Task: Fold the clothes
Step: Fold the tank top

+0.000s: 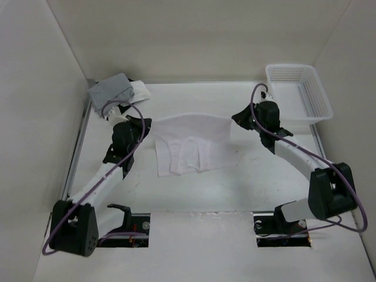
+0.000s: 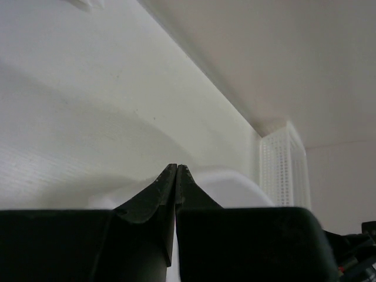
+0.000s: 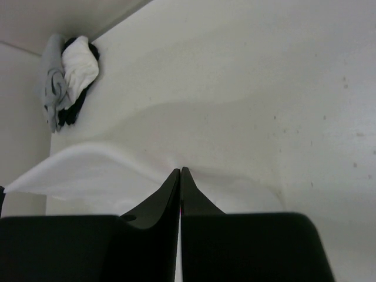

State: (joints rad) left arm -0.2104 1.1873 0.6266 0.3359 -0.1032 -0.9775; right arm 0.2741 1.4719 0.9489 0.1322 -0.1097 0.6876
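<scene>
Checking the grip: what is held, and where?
Thin white cloth garment; left pincer pinches its far-left corner, right pincer its far-right corner.

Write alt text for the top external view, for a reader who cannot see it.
A white garment lies spread on a white table; the left arm and the right arm each hold one far corner in shut jaws. A white basket stands at far right, a grey bundle at far left.

- clothes [image 1: 191, 144]: white, faint lilac tint, plain
- grey garment [image 1: 111, 89]: grey, with white and black pieces
- basket [image 1: 288, 66]: white, lattice mesh
- bench [image 1: 235, 188]: white
- left tool [image 2: 177, 167], right tool [image 3: 180, 170]: black
- arms [image 1: 106, 176]: white links, black joints
- cables [image 1: 145, 124]: purple
</scene>
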